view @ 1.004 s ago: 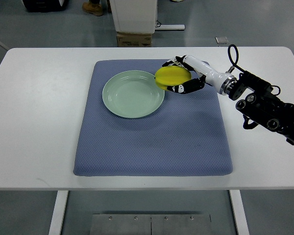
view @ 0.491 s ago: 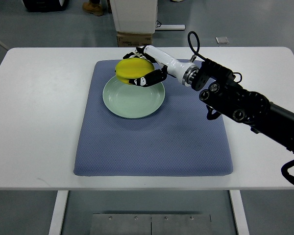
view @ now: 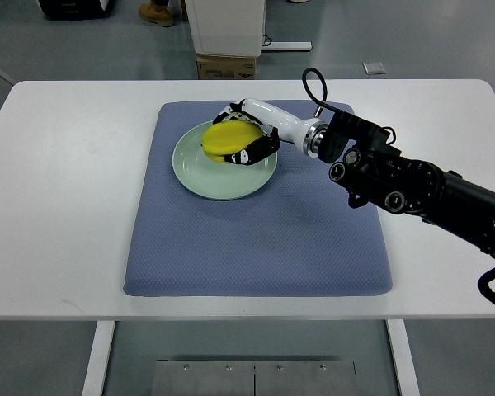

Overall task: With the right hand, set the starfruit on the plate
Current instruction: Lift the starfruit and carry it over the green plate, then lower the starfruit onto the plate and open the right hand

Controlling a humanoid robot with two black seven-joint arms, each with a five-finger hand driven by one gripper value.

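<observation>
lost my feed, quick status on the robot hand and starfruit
Right robot hand shut on starfruit, over the plate. Not released yet. Left arm out of view. Nothing in the way.

Bare mat [view: 256, 239] around plate [view: 200, 180]

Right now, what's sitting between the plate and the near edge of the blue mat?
Nothing. In the top view, the stretch of blue mat from the plate down to its near edge is bare. The starfruit is over the plate, held in the right hand.
</observation>
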